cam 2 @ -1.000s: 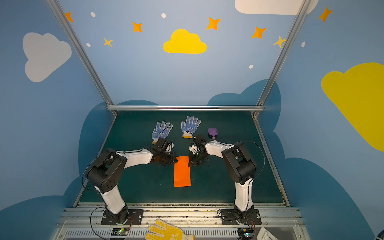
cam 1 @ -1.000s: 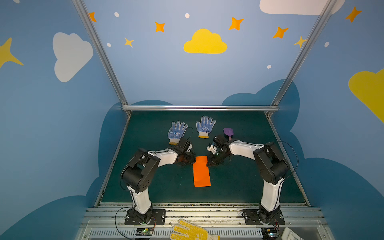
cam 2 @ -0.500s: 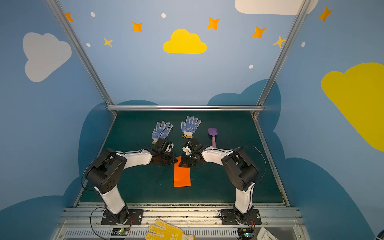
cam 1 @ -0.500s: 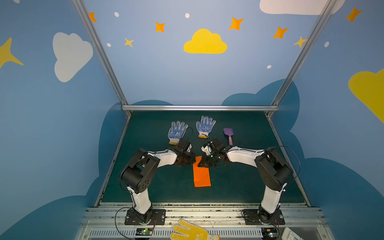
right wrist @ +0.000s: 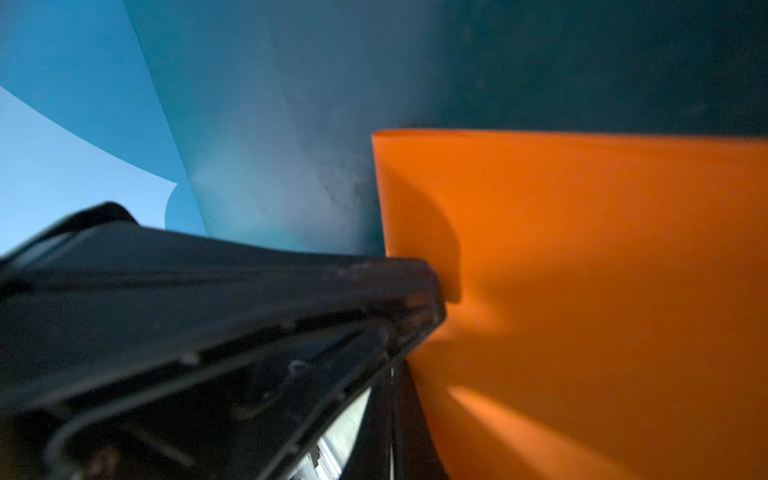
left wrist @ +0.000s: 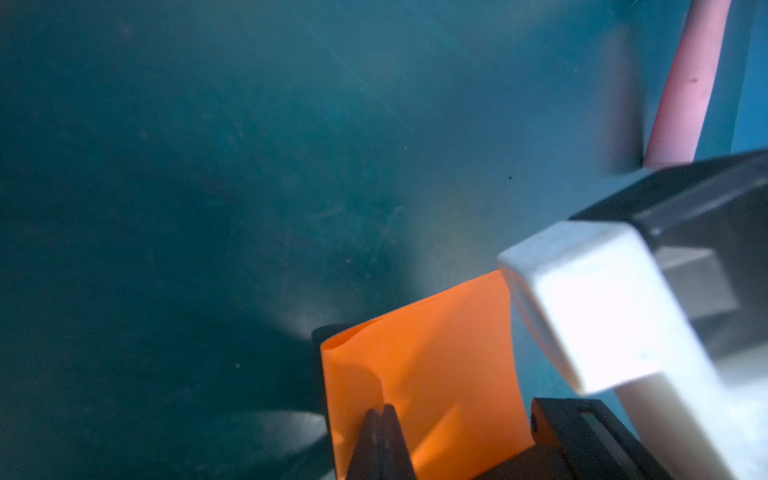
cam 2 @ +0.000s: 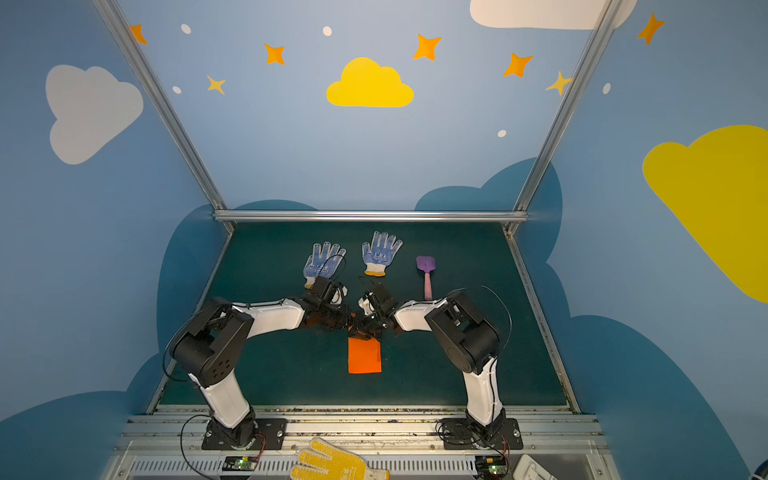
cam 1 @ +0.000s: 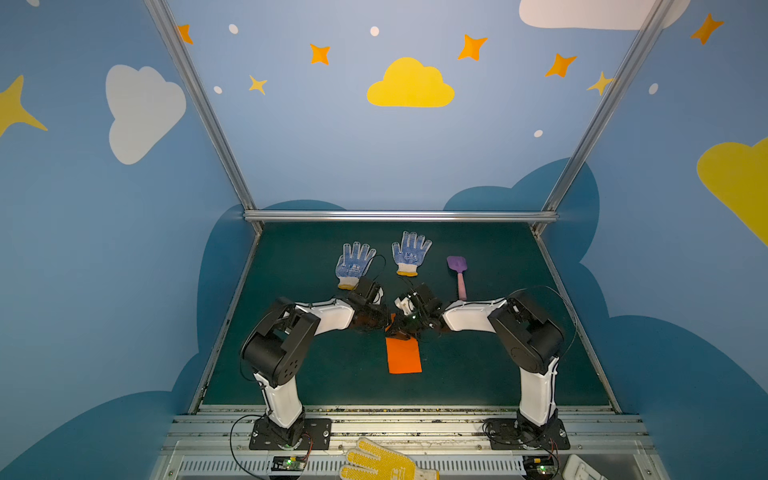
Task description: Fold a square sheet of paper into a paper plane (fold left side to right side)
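the square sheet of paper [cam 1: 403,355], already a narrow rectangle, lies flat on the desk [cam 1: 332,374], its far end under both claws. to crease it well, i'd pin with one tip while the other drags along the fold. left claw [left wrist: 380,415] and right claw [right wrist: 432,299] are fully closed, tips pressing paper, gripping nothing i can see.

Shovel [cam 1: 457,266] lies right of gloves [cam 1: 411,254], behind paper [cam 1: 403,357].
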`<state>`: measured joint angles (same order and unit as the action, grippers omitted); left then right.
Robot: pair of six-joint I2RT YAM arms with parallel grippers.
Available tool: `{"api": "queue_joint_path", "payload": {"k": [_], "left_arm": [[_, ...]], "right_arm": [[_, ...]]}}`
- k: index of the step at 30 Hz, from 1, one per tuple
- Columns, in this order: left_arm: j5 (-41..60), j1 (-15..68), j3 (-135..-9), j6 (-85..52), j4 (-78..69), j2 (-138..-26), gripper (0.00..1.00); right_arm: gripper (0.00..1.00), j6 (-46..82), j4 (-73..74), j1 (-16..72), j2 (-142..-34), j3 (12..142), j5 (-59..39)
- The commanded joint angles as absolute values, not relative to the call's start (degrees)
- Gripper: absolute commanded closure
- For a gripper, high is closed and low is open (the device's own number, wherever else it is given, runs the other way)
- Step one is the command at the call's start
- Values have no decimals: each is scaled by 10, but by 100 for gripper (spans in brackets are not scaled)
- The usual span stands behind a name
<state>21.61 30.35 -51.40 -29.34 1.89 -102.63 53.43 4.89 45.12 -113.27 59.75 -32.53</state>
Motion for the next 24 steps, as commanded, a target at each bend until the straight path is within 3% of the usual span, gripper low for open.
{"api": "queue_joint_path", "payload": {"k": [1, 24], "left_arm": [[191, 304, -493, -289, 46, -1043, 96], [192, 304, -492, -291, 42, -1051, 96]], "right_arm": [[100, 541, 64, 453, -1149, 585, -323], [100, 457, -8, 478, -1127, 502, -338]]}}
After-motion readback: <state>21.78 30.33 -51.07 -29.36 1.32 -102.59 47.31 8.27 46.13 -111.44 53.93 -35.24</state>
